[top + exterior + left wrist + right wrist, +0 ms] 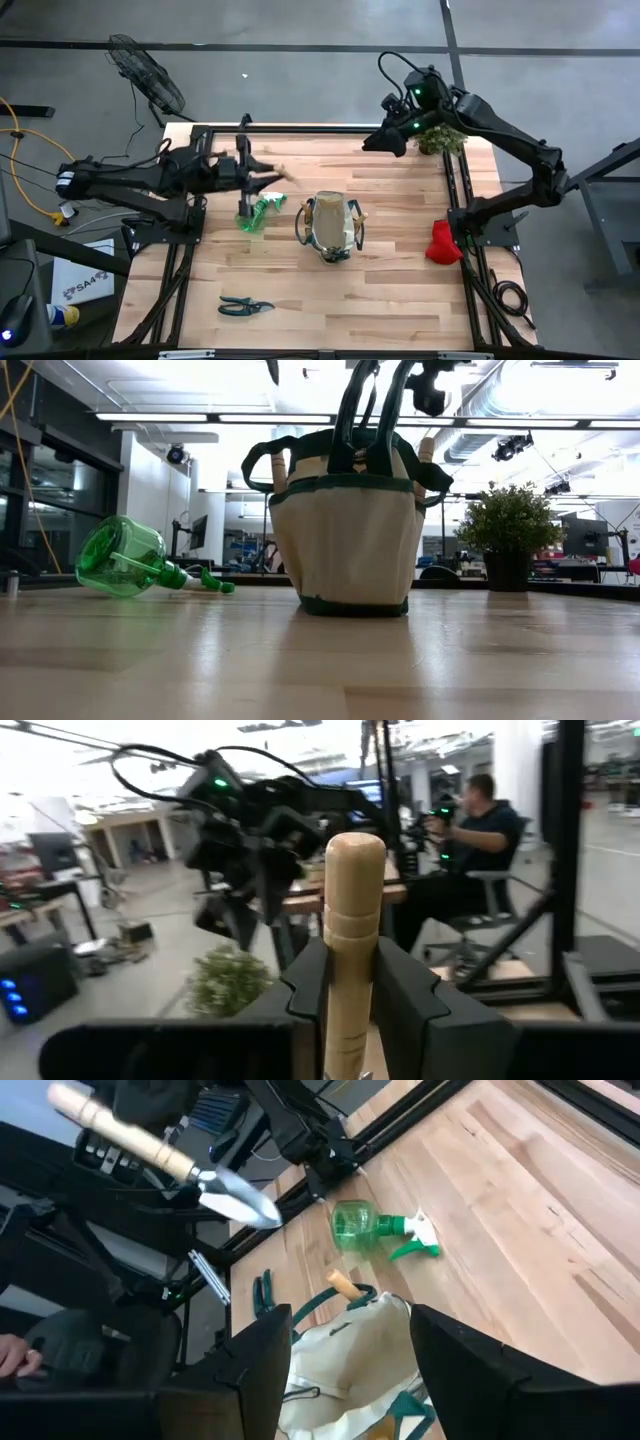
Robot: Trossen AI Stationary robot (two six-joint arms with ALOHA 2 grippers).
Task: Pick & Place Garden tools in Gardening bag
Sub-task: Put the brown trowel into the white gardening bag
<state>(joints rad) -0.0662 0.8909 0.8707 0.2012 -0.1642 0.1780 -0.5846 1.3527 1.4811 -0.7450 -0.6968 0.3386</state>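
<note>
High view shows the bag [331,228] upright mid-table, mouth up to take tools. Left gripper [262,176] clamps a trowel [160,1157] by its wooden handle, blade free, raised beside the bag for dropping in. Right gripper [392,140] waits with jaws part open near the plant [441,138]. Spray bottle [257,212], pruners [245,305] and glove [441,242] still lie outside.

Left gripper [262,178] clamped (right gripper [385,140] jaws apart).

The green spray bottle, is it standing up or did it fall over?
Tipped over. The green spray bottle lies on its side on the table, nozzle toward the gardening bag.
</note>
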